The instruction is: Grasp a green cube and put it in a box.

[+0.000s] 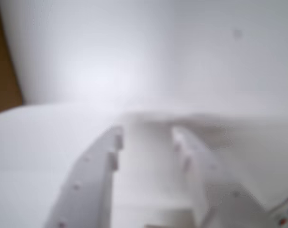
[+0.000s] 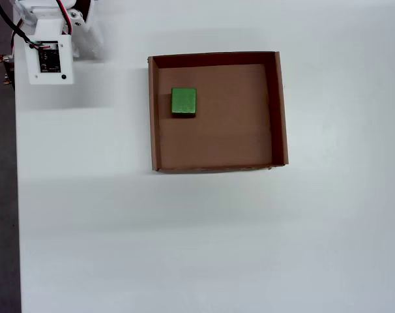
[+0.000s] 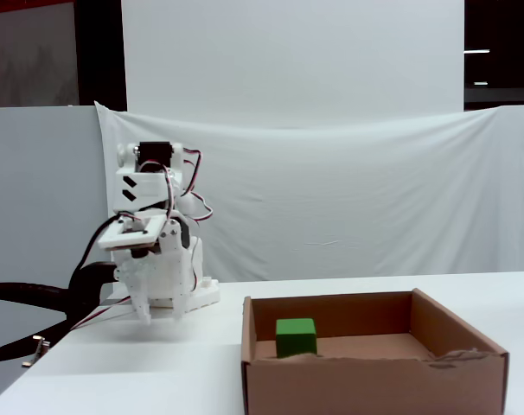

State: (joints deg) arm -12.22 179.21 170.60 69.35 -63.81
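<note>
Sitting already inside the box (image 2: pixel 281 111), on its flat brown floor: the green cube (image 2: pixel 184 102), upright, close to the wall that lies left in the overhead view and nearer the upper wall than the lower, seemingly not quite touching either. Showing the same from the fixed view, with the green cube (image 3: pixel 296 336) low behind the front wall of the box (image 3: pixel 374 380), toward its left end. Judging from this alone, placing looks done, with nothing left but to stay clear.

Folded back over its base at the top-left corner of the overhead view, well apart from the box: the arm (image 2: pixel 51 45). Lying to the right of the arm and a little lower in that view, across bare white tabletop (image 2: pixel 184 248): the cube. In the fixed view, likewise to the right of the arm (image 3: pixel 154 259), with the near box wall between.

Pointing down at plain white surface in the wrist view: the tool (image 1: pixel 146 137), fingers spread somewhat apart, nothing held between them. Hard to read much more there, the picture being badly blurred; perhaps a sliver of brown at the left edge, not safely nameable. Calling for a long reach rightward, over the left wall, should any further grasp be wanted.
</note>
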